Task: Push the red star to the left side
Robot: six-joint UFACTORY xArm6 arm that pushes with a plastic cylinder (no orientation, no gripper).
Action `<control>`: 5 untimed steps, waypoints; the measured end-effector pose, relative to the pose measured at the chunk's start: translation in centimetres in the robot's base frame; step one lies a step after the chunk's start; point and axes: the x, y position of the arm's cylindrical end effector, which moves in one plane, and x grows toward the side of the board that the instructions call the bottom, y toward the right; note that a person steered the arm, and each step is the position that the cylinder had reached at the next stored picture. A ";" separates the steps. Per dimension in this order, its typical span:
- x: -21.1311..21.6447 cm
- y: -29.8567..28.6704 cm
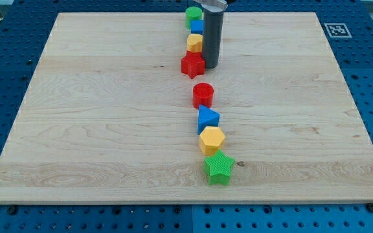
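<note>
My tip (pixel 211 66), a bare rod with no pincer to open or close, sits touching the red star's (pixel 192 65) right side near the board's (pixel 96 129) top centre, heading a ragged column with yellow (pixel 195 43), blue (pixel 197 27) and green (pixel 193 14) blocks above it and a red cylinder (pixel 203 94) below.

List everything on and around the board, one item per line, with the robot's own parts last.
green block: 1, green, view's top, head of the column
blue block: 1, blue, below it
yellow block: 1, yellow, next down
red star: 1, red, beside my tip
red cylinder: 1, red, centre
blue wedge-like block: 1, blue, below
yellow hexagon: 1, yellow, lower
green star: 1, green, lowest
wooden board: 1, light wood
my tip: 1, dark, at the red star's right side
</note>
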 end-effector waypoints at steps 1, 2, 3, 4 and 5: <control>0.0 0.0; 0.0 0.0; -0.9 0.7; -2.8 1.6; -2.8 1.6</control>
